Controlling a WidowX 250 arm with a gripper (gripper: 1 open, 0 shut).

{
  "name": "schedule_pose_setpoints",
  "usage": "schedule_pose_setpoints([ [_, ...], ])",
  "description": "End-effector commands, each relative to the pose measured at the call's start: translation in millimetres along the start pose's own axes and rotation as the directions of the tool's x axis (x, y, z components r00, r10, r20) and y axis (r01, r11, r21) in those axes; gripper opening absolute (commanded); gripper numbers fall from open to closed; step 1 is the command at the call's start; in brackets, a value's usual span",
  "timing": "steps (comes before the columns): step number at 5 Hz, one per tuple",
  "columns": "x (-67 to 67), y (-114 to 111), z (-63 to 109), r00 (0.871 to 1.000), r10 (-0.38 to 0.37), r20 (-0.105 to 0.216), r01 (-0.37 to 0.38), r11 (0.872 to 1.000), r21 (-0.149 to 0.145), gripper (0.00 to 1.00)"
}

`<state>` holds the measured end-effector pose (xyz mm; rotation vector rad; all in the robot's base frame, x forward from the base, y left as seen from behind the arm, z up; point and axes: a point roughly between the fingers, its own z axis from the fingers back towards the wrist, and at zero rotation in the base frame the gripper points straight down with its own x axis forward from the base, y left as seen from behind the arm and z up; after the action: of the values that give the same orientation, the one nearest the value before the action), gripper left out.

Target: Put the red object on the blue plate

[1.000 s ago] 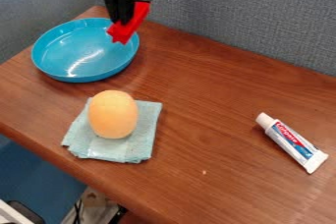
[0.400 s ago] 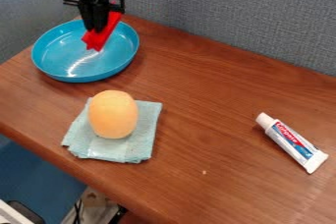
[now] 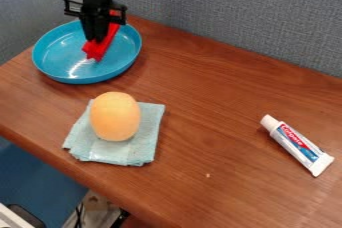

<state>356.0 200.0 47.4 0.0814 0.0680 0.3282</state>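
Gripper (image 3: 96, 38) pts straight down over blue plate (image 3: 60, 62), jaws clamped on red object (image 3: 99, 46), which we see tilted w/ its low end at or just above plate's inside. Orange egg (image 3: 115, 115) sits on cloth (image 3: 146, 140); toothpaste tube (image 3: 295, 143) far right on table (image 3: 214, 82).

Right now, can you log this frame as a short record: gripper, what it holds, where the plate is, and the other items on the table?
gripper: pointing down, shut on the red block
red block: hanging tilted from the gripper, over the inside of the blue plate; contact with the plate cannot be told
blue plate: back left of the wooden table
orange egg-shaped object: resting on the pale blue-green folded cloth, front centre
toothpaste tube: lying flat at the right, apart from everything else
task status: block not yet released
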Motion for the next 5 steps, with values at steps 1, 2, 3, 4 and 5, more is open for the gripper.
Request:
schedule_pose_setpoints([
  [1,-0.2,12,16.2,0.999,0.027,0.040,-0.028,0.999,0.018,1.00],
  [2,-0.3,13,12.2,0.999,0.040,0.036,-0.040,0.999,0.018,1.00],
  [3,1.1,15,5.6,0.998,0.053,0.026,-0.054,0.998,0.025,1.00],
  [4,3.1,15,-0.5,0.998,0.063,0.022,-0.063,0.997,0.032,1.00],
  [5,4.3,16,-3.7,0.997,0.071,0.021,-0.071,0.997,0.030,1.00],
])
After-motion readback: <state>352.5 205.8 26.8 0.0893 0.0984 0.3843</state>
